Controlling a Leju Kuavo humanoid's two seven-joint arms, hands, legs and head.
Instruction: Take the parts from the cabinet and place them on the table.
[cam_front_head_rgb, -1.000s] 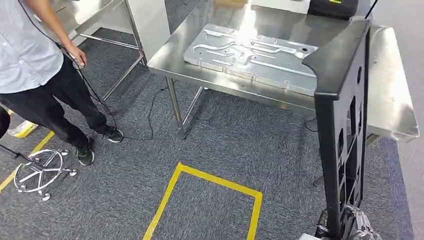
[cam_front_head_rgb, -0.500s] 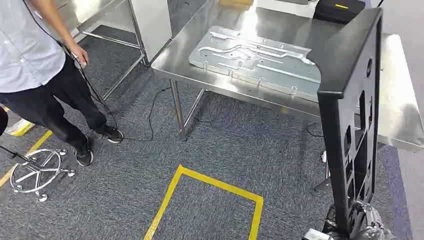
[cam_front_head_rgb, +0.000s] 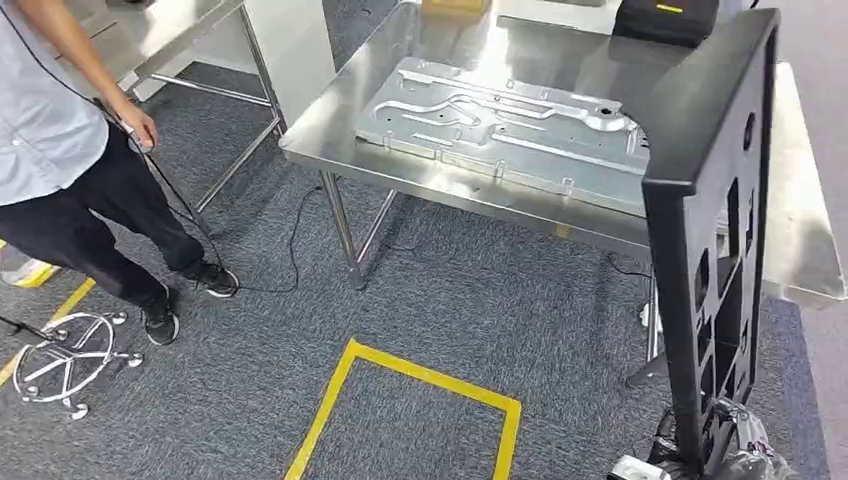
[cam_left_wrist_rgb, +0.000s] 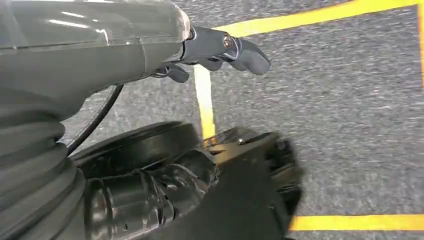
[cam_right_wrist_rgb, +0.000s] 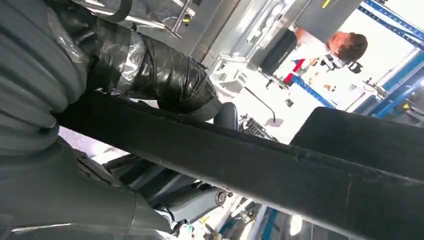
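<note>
Right hand (cam_front_head_rgb: 720, 455) low at the near right, wrapped around the foot of a black frame (cam_front_head_rgb: 715, 250); fingers (cam_right_wrist_rgb: 170, 80) grasping its edge, seen close in the right wrist view, taped and dark. Frame upright, tall, pierced with cut-outs, its broad top (cam_front_head_rgb: 715, 100) standing in front of the right end of the surface (cam_front_head_rgb: 330, 125); cannot tell whether touching it.

Left hand (cam_left_wrist_rgb: 220, 47) hanging over the carpet (cam_left_wrist_rgb: 350, 125), fingers (cam_left_wrist_rgb: 247, 52) loosely curled, grasping nothing. Yellow tape (cam_left_wrist_rgb: 205, 100) on the floor beneath.

Further out, yellow tape rectangle (cam_front_head_rgb: 400, 400) on grey carpet (cam_front_head_rgb: 450, 290), just short of the steel legs (cam_front_head_rgb: 345, 235).

On the surface, a flat metal plate (cam_front_head_rgb: 500, 125) with pressed channels, lying near the front edge, partly hidden on its right by the frame. Behind it, at the far edge, a black case (cam_front_head_rgb: 665, 18) with a yellow mark.

At left, a person (cam_front_head_rgb: 60, 150) in a pale shirt and dark trousers, standing, one hand holding a cable (cam_front_head_rgb: 200, 215) that trails across the carpet to the table leg. Chrome stool base (cam_front_head_rgb: 65, 360) beside the person's feet. Second steel table (cam_front_head_rgb: 150, 35) beyond, at far left.
</note>
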